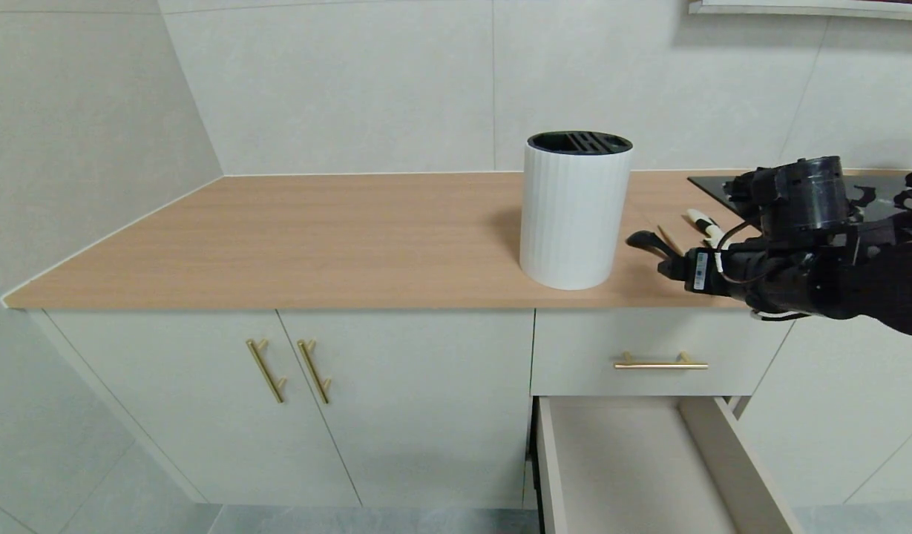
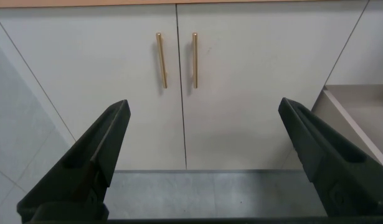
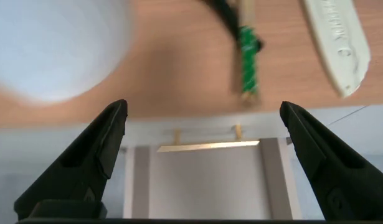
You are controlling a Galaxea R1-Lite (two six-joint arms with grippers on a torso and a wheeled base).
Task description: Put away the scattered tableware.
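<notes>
Surface (image 1: 315, 245): pale wood grain, matte, set into a tiled corner.

Holder (image 1: 576, 211): a white ribbed cylinder with a black slotted top. It stands upright near the front edge.

Tableware lies just right of the holder, between it and the black hob (image 1: 723, 189).
- Chopstick (image 3: 247, 68): thin and tan, with a green-patterned end.
- White utensil (image 3: 337, 43): flat, tapering to a point. It lies beside the chopstick, apart from it.

Right gripper (image 3: 203, 158): hovers over the front edge close to these pieces, with the holder just to its left. Its black wedge fingers (image 3: 107, 149) are spread wide and hold nothing.

Left gripper (image 2: 203, 162): low, facing two flat white doors (image 2: 241, 93) with slim brass bar handles (image 2: 161, 60). Its fingers are spread wide too, with nothing between them.

Below the surface:
- A closed drawer front (image 1: 574, 348) with a brass handle.
- Under that, an open drawer (image 1: 737, 475) juts out, with a plain pale interior.
</notes>
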